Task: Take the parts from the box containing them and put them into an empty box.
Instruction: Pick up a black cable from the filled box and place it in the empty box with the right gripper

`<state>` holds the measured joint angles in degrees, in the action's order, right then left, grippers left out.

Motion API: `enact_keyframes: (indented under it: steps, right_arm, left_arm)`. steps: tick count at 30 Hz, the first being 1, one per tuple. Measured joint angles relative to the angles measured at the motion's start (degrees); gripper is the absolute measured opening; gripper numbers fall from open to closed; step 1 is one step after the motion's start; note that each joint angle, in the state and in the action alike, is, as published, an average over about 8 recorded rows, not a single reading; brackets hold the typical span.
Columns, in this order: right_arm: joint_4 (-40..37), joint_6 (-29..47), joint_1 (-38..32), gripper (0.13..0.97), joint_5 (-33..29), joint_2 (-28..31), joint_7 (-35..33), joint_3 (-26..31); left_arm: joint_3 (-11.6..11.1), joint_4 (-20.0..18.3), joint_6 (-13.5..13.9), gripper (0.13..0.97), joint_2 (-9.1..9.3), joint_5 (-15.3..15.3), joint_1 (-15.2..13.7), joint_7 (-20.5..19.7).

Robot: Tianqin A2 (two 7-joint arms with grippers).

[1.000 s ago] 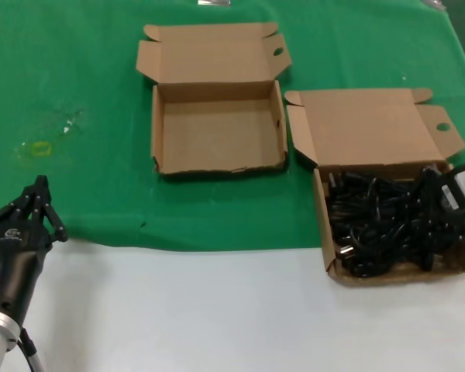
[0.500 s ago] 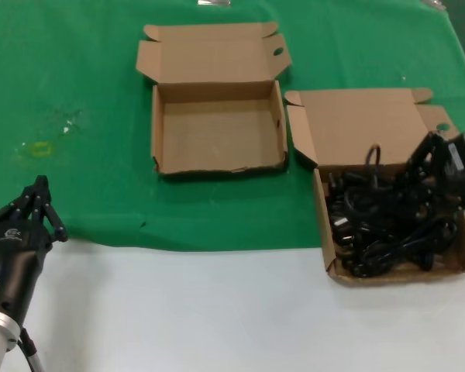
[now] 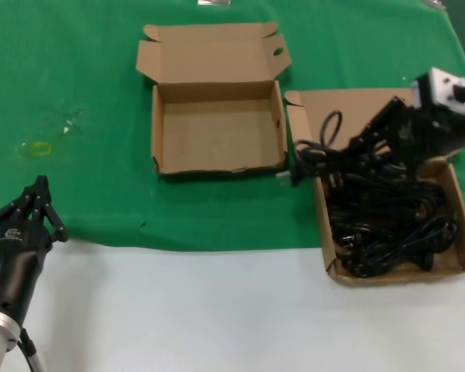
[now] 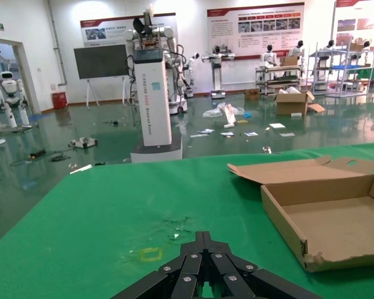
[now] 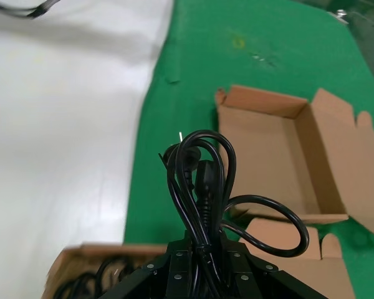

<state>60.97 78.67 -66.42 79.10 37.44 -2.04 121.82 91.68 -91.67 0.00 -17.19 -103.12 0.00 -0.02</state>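
The box containing the parts (image 3: 407, 273) sits at the right with a pile of black coiled cords (image 3: 387, 221) in it. My right gripper (image 3: 366, 141) is shut on one coiled cord (image 3: 319, 151) and holds it in the air over that box's far left corner; the coil hangs out toward the empty box (image 3: 221, 164). In the right wrist view the held cord (image 5: 199, 180) sticks out of the shut gripper (image 5: 202, 249), with the empty box (image 5: 268, 156) beyond it. My left gripper (image 3: 39, 203) is shut and parked at the near left.
Green cloth (image 3: 77, 93) covers the far half of the table, white surface (image 3: 178, 310) the near half. Both boxes' lids lie open and flat behind them. In the left wrist view the empty box (image 4: 324, 218) stands to one side of the left gripper (image 4: 204, 240).
My right gripper has risen out of the full box with one coiled cord and moved left toward the empty box. The left arm has not moved.
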Motion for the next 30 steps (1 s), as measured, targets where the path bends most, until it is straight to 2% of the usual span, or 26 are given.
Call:
enact_keyframes:
  steps: [5, 11, 17, 25, 30]
  right_arm:
    - [-3.8, -2.7, -1.9, 0.219, -1.4, -3.6, 2.4, 0.8]
    - [-12.2, -7.0, -4.7, 0.219, -3.4, -9.1, 0.0, 2.3]
    - [-25.2, -11.3, -8.6, 0.218, -3.8, -16.2, -7.1, 3.2]
    - [-47.2, -17.5, -16.7, 0.218, -2.7, -27.0, -19.8, 2.0]
    - [-55.8, -20.3, -20.4, 0.218, -2.2, -31.7, -23.4, 1.2]
  left_arm:
    - [0.0, 0.0, 0.0, 0.144, 0.00, 0.0, 0.0, 0.0]
    - [0.0, 0.0, 0.0, 0.144, 0.00, 0.0, 0.0, 0.0]
    - [0.0, 0.0, 0.0, 0.144, 0.00, 0.0, 0.0, 0.0]
    - [0.0, 0.0, 0.0, 0.144, 0.00, 0.0, 0.0, 0.0]
    - [0.0, 0.0, 0.0, 0.144, 0.00, 0.0, 0.0, 0.0]
